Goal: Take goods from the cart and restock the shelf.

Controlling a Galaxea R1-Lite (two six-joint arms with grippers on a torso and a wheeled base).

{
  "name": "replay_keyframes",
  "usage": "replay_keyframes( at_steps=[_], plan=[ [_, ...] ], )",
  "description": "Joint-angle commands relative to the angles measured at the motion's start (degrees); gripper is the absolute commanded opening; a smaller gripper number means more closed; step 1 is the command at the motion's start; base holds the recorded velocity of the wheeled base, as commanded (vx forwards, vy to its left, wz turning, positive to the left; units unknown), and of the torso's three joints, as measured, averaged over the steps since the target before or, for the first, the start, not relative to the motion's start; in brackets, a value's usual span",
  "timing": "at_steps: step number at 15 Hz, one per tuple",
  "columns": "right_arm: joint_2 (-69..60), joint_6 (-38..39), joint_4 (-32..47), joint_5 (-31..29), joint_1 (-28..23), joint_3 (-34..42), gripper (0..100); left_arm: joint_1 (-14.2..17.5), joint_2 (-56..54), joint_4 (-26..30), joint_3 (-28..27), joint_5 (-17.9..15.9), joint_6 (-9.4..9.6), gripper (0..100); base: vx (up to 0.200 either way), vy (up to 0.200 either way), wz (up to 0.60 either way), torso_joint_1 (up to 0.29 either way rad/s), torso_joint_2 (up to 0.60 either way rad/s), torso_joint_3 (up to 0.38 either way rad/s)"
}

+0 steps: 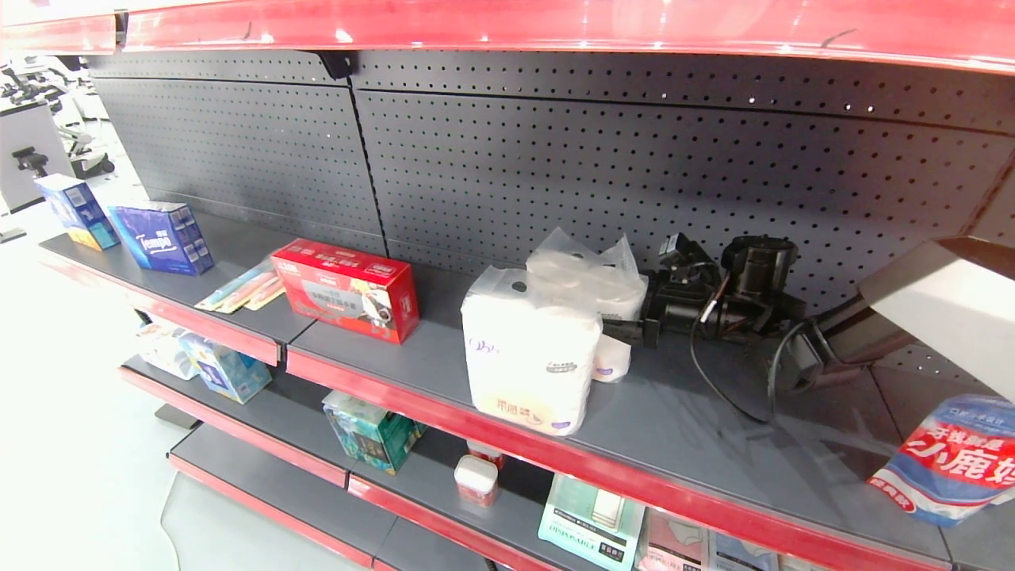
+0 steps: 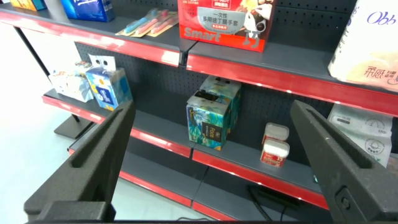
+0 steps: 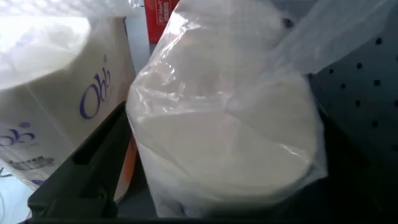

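Two tools | right tool [image 1: 628, 330] open around bagged paper rolls [image 1: 585, 276], on top shelf [image 1: 698, 432] just behind big tissue pack [image 1: 530, 357] | left tool [image 2: 211, 109] gapes wide, empty | step: placing, likely | next: back out without tipping either pack

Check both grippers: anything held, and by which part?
Right gripper is open around the bagged paper rolls, not holding them; left gripper holds nothing.

Right claw [image 1: 634, 327] open around roll pack [image 1: 583, 277]; left claw [image 2: 211, 106] spread wide.
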Motion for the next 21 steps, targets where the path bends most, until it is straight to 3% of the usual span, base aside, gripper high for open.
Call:
replay_keyframes(
  at_steps=[1,12,17,21],
  plan=[
    [-2.42,0.10,0.07,-0.43,-0.21,0.85,100,0.07,0.00,-0.01,0.00,0.02,0.00,100,0.000,0.000,0.00,0.000,0.00,0.000],
    [-13.32,1.94,1.57,-4.56,-1.44,7.09,100,0.07,0.00,-0.01,0.00,0.02,0.00,100,0.000,0.000,0.00,0.000,0.00,0.000],
    [-20.17,5.46,1.74,-11.42,-2.49,10.70,100,0.07,0.00,-0.01,0.00,0.02,0.00,100,0.000,0.000,0.00,0.000,0.00,0.000],
    [-31.34,7.57,1.74,-17.39,-5.31,21.51,100,-0.01,0.00,-0.01,0.00,0.02,0.00,100,0.000,0.000,0.00,0.000,0.00,0.000]
  ],
)
